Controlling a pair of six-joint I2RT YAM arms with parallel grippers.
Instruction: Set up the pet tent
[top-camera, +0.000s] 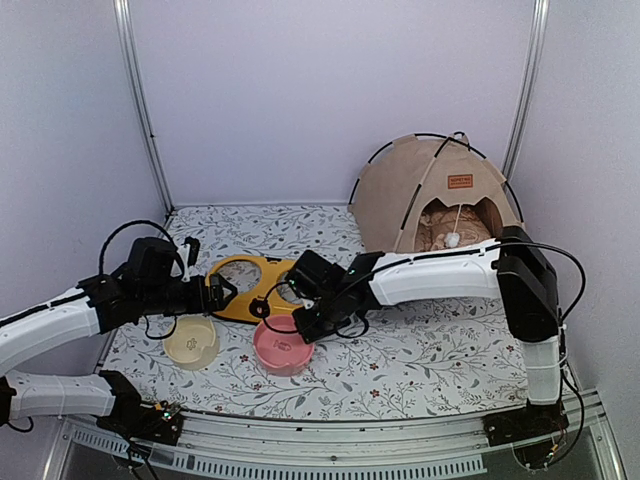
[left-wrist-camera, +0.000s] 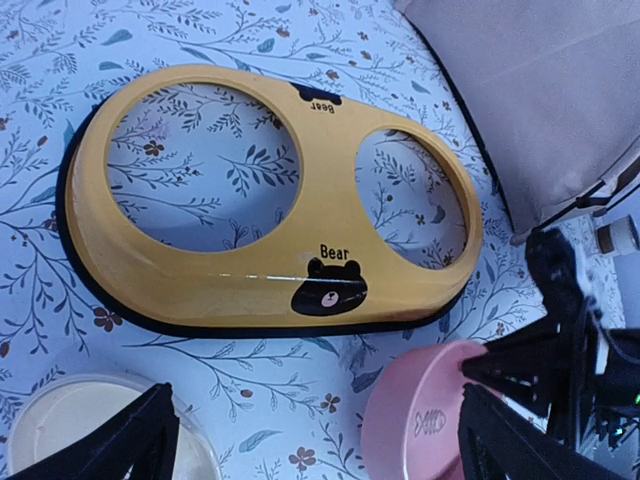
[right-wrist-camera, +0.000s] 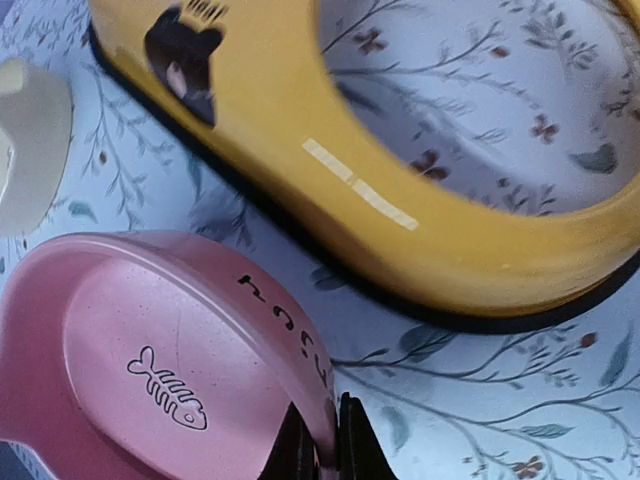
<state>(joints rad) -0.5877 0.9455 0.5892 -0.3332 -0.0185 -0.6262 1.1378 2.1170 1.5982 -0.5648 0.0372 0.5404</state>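
Pet tent (top-camera: 435, 190): one, upright, at the far right corner of the flowered mat (top-camera: 440, 345), doorway facing the near edge.

Nearest are two bowls: one cream bowl (top-camera: 191, 340) on the left and one pink bowl (top-camera: 283, 347) at the centre. The right gripper (right-wrist-camera: 322, 450) is clamped on the pink bowl's rim. The left gripper (top-camera: 222, 293) hangs with its jaws wide apart, holding nothing. Behind the bowls lies one yellow stand (left-wrist-camera: 250, 290) with two holes. Farthest, the tent's dome points up and spreads wider than tall, left to right. It carries one brown label (top-camera: 460, 181) and one white pom-pom (top-camera: 453, 239).
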